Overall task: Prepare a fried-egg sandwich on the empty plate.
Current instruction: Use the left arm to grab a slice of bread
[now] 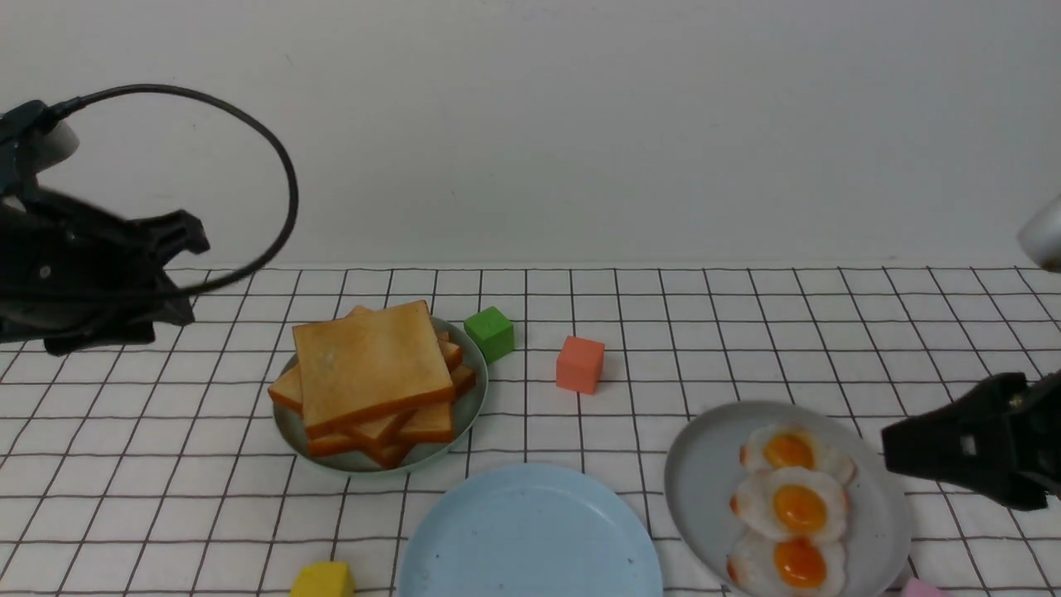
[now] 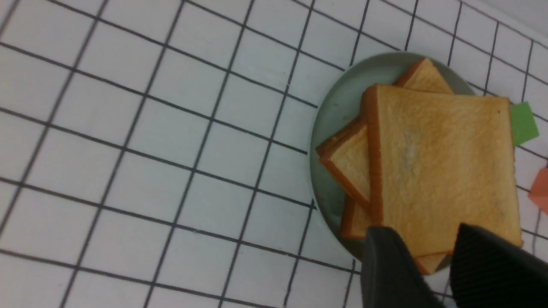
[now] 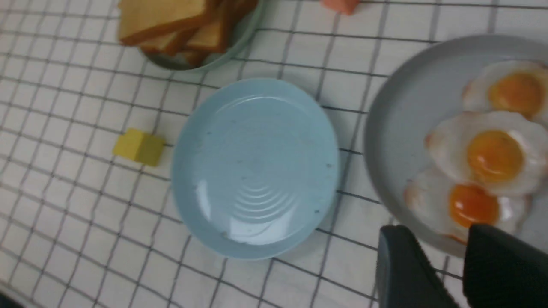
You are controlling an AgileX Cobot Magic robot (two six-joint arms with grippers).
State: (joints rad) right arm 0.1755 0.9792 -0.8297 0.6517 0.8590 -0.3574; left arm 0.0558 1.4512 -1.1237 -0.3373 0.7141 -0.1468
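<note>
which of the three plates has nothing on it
The pale blue plate, nearest the robot; the green plate holds toast, the grey plate fried eggs.

The tablecloth (image 1: 746,332) is white with a thin black grid. The blue plate (image 1: 530,531) is pale sky-coloured with tiny dark specks. The green plate (image 1: 476,396) is pale, its toast (image 1: 369,365) golden-brown with darker orange crusts. The grey plate (image 1: 704,481) bears eggs (image 1: 792,502), white with orange yolks. There are a green cube (image 1: 490,333), an orange cube (image 1: 579,363) and a yellow cube (image 1: 322,580). The left gripper (image 2: 421,233) and right gripper (image 3: 436,231) are black
</note>
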